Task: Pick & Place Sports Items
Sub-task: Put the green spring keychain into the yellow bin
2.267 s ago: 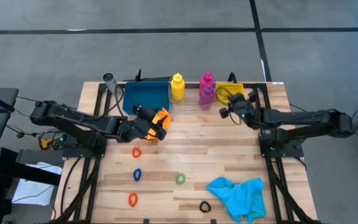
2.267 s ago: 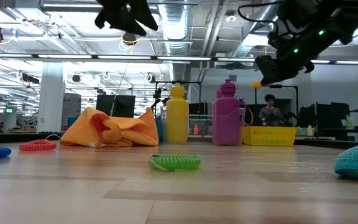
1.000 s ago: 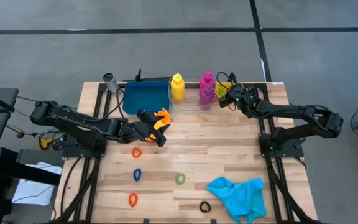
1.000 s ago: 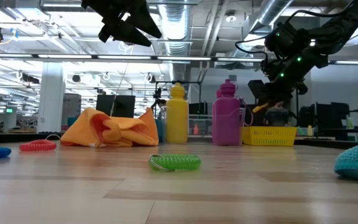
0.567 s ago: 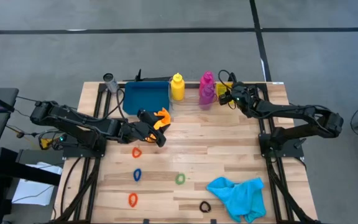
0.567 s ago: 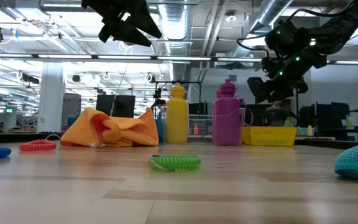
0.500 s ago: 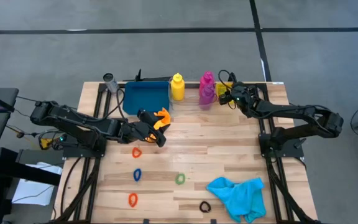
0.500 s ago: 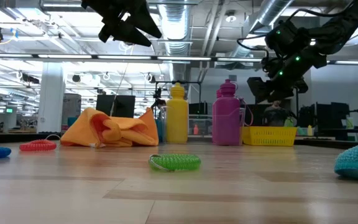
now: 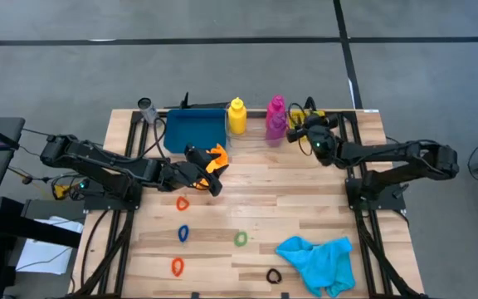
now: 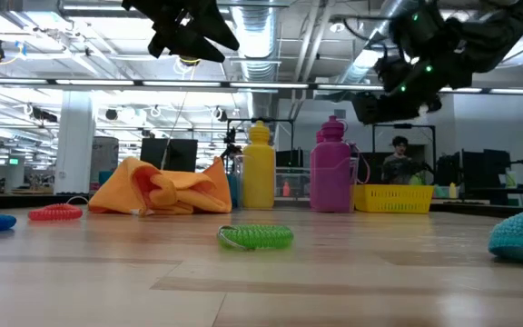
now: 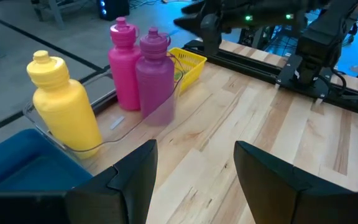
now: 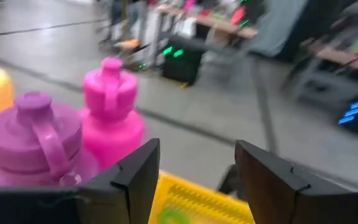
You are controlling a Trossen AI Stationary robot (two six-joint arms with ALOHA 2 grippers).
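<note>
Cyan cloth (image 9: pixel 318 259) lies at the bench's near right corner, coloured rings (image 9: pixel 182 235) strewn mid-bench, bottles (image 9: pixel 275 117) along the far edge. Left gripper (image 9: pixel 208 173) hangs spread and empty beside the orange cloth (image 9: pixel 215 156). Right gripper (image 9: pixel 308 133), fingers apart and empty, hangs over the yellow bin (image 11: pixel 188 62); likely between picks, next needing a reach to a ring.

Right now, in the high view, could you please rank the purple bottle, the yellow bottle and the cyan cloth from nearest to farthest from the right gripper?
From the right gripper:
1. Purple bottle, just beside it at the table's back edge.
2. Yellow bottle, farther along the back edge, next to the blue tray.
3. Cyan cloth, far off at the front right corner.
</note>
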